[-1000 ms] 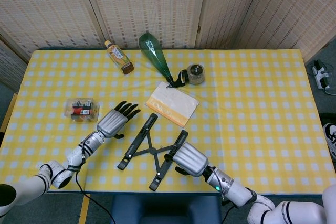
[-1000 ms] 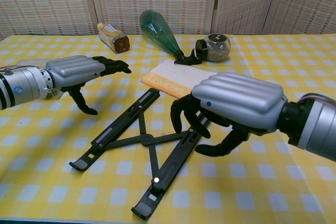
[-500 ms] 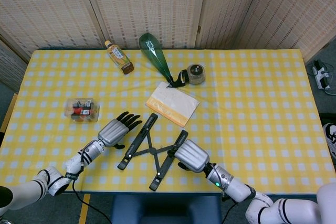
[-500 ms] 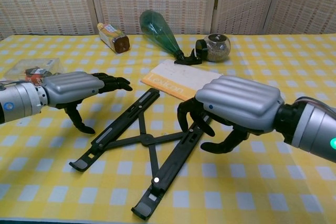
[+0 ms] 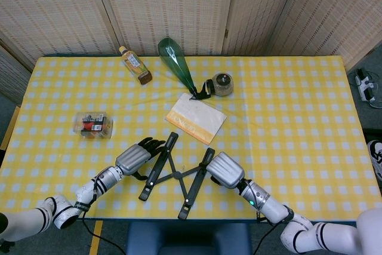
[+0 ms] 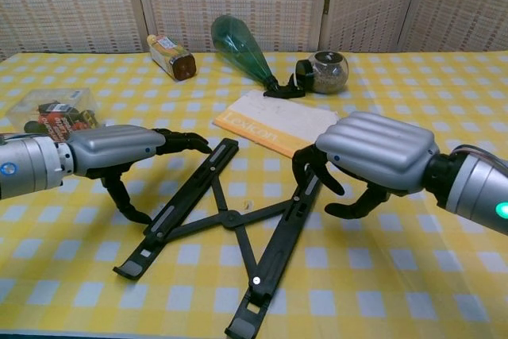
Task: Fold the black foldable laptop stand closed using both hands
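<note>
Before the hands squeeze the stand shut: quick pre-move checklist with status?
1. Laptop stand open, both rails spread in an X: ok.
2. Left hand outside the left rail, fingertips at its far end: ok.
3. Right hand over the right rail, fingers curled at it: ok; firm contact: cannot tell.
4. Nothing between the rails: ok.
5. Book near the rails' far ends, apart from them: ok.

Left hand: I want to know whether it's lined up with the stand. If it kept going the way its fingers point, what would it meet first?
Most likely the laptop stand's left rail; the left hand's fingers point at its far end.
</note>
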`<state>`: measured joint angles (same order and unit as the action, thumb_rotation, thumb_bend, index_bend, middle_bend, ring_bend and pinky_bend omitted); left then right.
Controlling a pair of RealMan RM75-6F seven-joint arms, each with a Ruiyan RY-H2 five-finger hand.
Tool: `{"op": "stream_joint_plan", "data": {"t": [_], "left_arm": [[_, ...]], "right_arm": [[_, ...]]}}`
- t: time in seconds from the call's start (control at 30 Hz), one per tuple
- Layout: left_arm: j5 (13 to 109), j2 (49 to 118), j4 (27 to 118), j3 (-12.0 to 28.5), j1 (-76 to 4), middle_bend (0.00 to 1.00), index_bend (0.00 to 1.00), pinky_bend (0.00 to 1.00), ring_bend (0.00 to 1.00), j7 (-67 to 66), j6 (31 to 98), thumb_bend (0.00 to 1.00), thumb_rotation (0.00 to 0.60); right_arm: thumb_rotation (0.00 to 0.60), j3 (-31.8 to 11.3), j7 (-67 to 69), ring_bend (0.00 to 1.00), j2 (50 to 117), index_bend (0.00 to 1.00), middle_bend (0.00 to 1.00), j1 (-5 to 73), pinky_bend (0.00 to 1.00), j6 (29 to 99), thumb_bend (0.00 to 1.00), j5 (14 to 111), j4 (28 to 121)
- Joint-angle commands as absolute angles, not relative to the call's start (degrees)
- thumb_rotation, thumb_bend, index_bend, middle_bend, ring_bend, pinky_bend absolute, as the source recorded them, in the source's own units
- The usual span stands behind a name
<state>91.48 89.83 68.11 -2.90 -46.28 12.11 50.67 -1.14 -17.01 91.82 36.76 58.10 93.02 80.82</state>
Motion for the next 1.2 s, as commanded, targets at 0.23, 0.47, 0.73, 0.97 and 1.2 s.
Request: {"op": "stream_joint_plan", "data": {"t": [0.23, 0.47, 0.73, 0.97, 1.2], "left_arm": [[91.06, 89.44, 69.34, -3.00, -46.27, 0.00, 0.00, 0.00, 0.00, 12.41, 50.28, 0.18, 0.600], [90.98, 89.24, 70.31, -3.12, -46.37, 0.00, 0.00, 0.00, 0.00, 13.24, 49.96, 0.18, 0.600], [90.98, 89.17, 70.58, -3.30, -46.33, 0.00, 0.00, 0.00, 0.00, 14.09, 49.88, 0.18, 0.600], [91.73, 89.05, 71.32, -3.78, -46.51, 0.00, 0.00, 0.00, 0.00, 14.82, 49.90, 0.18, 0.600], [92.34, 88.99, 71.78, -3.60, -46.75, 0.00, 0.00, 0.00, 0.00, 14.56, 50.63, 0.18, 0.600]], "right_arm": [[0.600, -0.20, -15.69, 0.79, 96.00, 0.47, 0.69, 37.06, 0.80, 61.01, 0.34, 95.69, 70.96], [0.600, -0.15, -13.82, 0.79, 101.49, 0.47, 0.69, 37.73, 0.80, 63.23, 0.33, 97.24, 61.05], [0.600, 0.02, -11.61, 0.79, 106.03, 0.47, 0.69, 38.88, 0.80, 64.68, 0.34, 98.35, 53.52], [0.600, -0.75, -11.48, 0.79, 109.44, 0.47, 0.69, 40.02, 0.80, 65.65, 0.34, 98.37, 49.07], [0.600, -1.33, -10.64, 0.79, 111.13, 0.47, 0.69, 41.20, 0.80, 66.75, 0.34, 98.39, 47.02]]}}
